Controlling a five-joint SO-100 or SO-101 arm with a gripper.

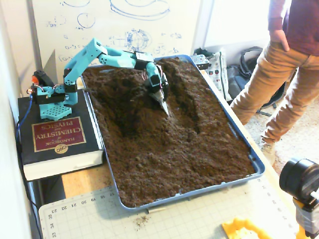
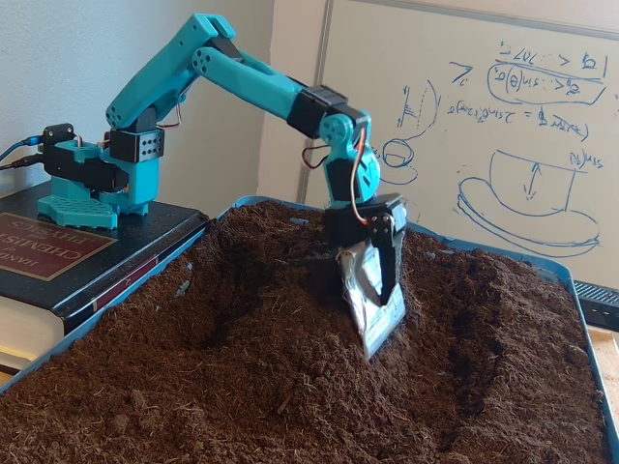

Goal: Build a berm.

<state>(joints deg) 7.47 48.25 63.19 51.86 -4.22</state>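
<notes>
Dark brown soil fills a blue tray [image 1: 201,193]. The berm [image 1: 172,134] is a long raised ridge running down the tray's middle, also seen from the low fixed view as berm [image 2: 290,348], with a sunken groove on each side. My teal arm's gripper [image 1: 163,103] carries a silver foil-wrapped blade [image 2: 372,300], and the black finger lies flat against it, so the gripper is shut with nothing held. The blade points steeply down and its tip touches the top of the berm near the far end, shown at gripper [image 2: 377,333].
The arm's base stands on a thick black book [image 1: 57,137] left of the tray. A person [image 1: 281,64] stands at the right. A green cutting mat [image 1: 174,219], a camera [image 1: 300,181] and a yellow object [image 1: 244,230] lie in front. A whiteboard [image 2: 484,126] stands behind.
</notes>
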